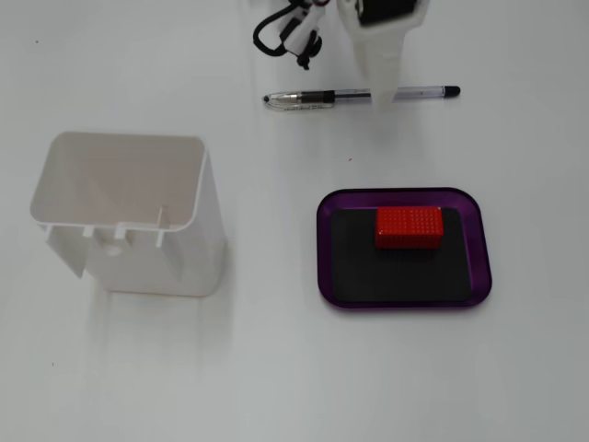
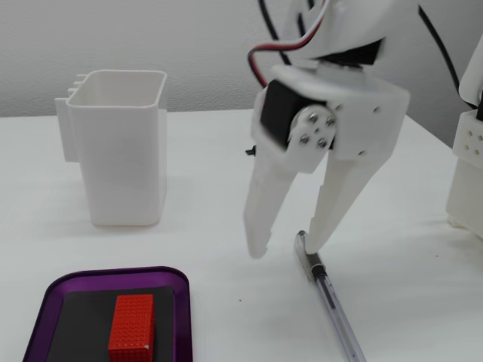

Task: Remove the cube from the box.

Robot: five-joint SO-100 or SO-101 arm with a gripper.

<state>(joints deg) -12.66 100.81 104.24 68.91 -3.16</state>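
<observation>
red cube [image 1: 409,227] lying in purple box [image 1: 474,241] on white tabletop [image 1: 276,368], gripper [image 2: 290,245] spread apart and empty above a pen [image 2: 328,294]

Cube [image 1: 409,227]: bright red, top face covered in a fine grid of studs; box [image 1: 328,249]: translucent purple wall and rim, flat black bottom; container [image 1: 138,216]: plain white, no markings; pen [image 1: 313,98]: clear barrel, black grip section and black end cap, silver tip; gripper [image 2: 287,247]: white fingers and white housing, black motor body, silver screws on a white disc; cables [image 2: 283,53]: red and black; table [image 1: 276,368]: plain white.
</observation>
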